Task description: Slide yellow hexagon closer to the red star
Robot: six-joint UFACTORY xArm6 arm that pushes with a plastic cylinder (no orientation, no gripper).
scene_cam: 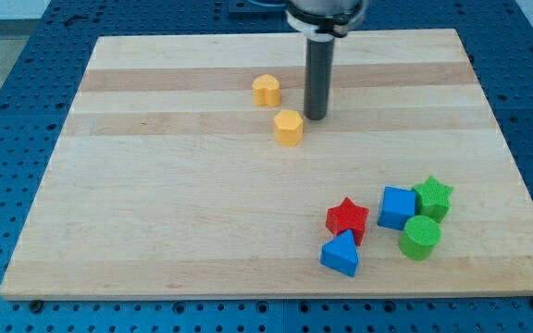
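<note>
The yellow hexagon (pixel 288 127) sits on the wooden board a little above its middle. The red star (pixel 347 220) lies toward the view's lower right, well apart from the hexagon. My tip (pixel 316 117) rests on the board just to the right of the hexagon and slightly above it, with a small gap between them. A second yellow block, heart-shaped (pixel 266 90), stands up and to the left of the hexagon.
Around the red star are a blue triangle (pixel 340 254) just below it, a blue cube (pixel 397 207) to its right, a green star (pixel 432 198) further right and a green cylinder (pixel 420 237) below that. The board's edge (pixel 276 294) runs along the bottom.
</note>
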